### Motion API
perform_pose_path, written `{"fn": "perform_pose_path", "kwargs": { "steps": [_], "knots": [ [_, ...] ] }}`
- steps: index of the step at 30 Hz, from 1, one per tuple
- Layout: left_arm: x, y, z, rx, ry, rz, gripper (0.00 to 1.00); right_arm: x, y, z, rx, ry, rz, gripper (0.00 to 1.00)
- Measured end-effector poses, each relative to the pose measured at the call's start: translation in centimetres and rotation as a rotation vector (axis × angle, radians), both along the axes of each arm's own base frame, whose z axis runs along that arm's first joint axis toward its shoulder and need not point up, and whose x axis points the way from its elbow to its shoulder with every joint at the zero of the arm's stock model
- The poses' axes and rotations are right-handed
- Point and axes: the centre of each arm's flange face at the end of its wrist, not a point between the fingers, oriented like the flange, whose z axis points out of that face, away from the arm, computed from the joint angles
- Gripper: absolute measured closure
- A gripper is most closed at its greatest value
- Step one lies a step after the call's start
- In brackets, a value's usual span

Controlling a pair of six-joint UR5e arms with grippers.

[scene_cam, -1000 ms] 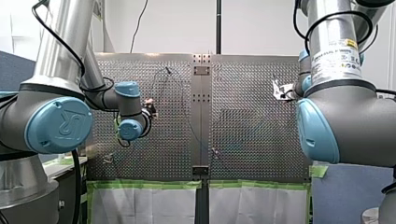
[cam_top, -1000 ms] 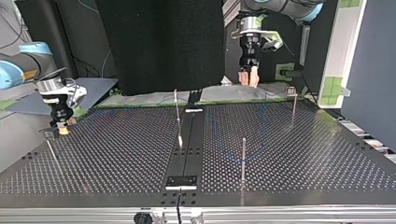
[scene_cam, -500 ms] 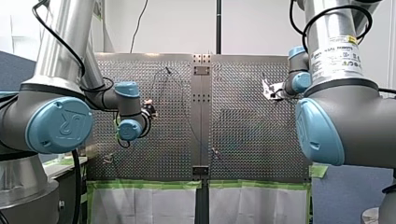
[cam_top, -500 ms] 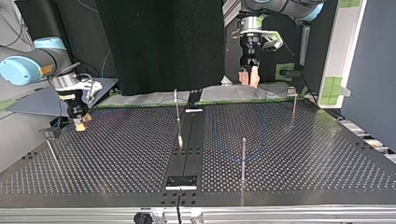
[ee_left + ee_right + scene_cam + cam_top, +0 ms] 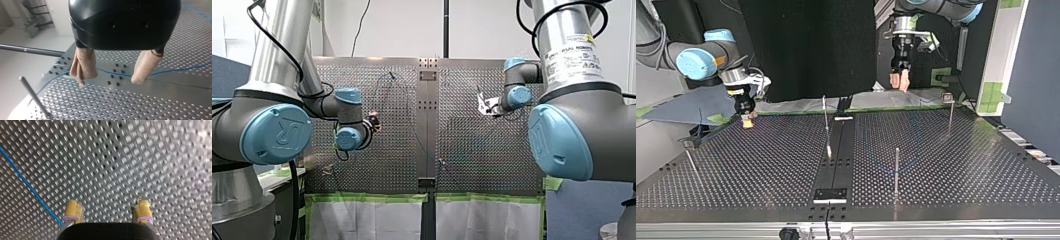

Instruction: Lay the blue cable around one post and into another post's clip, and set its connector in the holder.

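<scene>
The thin blue cable (image 5: 881, 165) lies loose on the perforated table, curving near the middle post (image 5: 896, 170). In the left wrist view the cable (image 5: 113, 73) runs on the plate beneath my left gripper (image 5: 110, 80), whose beige pads stand open and empty. In the top view my left gripper (image 5: 899, 80) hangs high over the far edge. My right gripper (image 5: 747, 120) hovers near the table's far corner at that view's left. Its yellow pads (image 5: 73, 212) are open over bare plate, with the cable (image 5: 30, 187) running just beside one finger.
Thin posts stand on the plate: one at the centre strip (image 5: 826, 122), one with a clip at the top view's right (image 5: 950, 112), another with a clip at its left (image 5: 690, 157). A small black block (image 5: 831, 194) sits on the centre strip near the front edge.
My right arm has swung in from the table's side toward its middle, rightward and farther back in the top view. My left arm has stayed almost still. Both grippers remain open.
</scene>
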Motion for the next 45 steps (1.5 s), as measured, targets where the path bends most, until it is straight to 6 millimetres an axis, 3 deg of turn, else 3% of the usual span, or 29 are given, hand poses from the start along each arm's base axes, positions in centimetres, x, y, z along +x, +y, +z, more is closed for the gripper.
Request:
{"fn": "perform_pose_path", "kwargs": {
  "steps": [20,41,45],
  "knots": [
    [-1.9,-0.5,-1.9,0.059,0.161,-0.081,0.00,5.9,7.7,-4.4,0.023,-0.017,-0.004,0.00],
    [-3.3,0.7,-3.3,0.088,0.292,-0.039,0.00,13.0,15.5,-6.1,-0.015,-0.115,0.222,0.00],
    [-3.3,0.8,-3.3,0.090,0.294,-0.032,0.00,13.2,16.0,-6.5,-0.025,-0.122,0.214,0.00]
  ]
}}
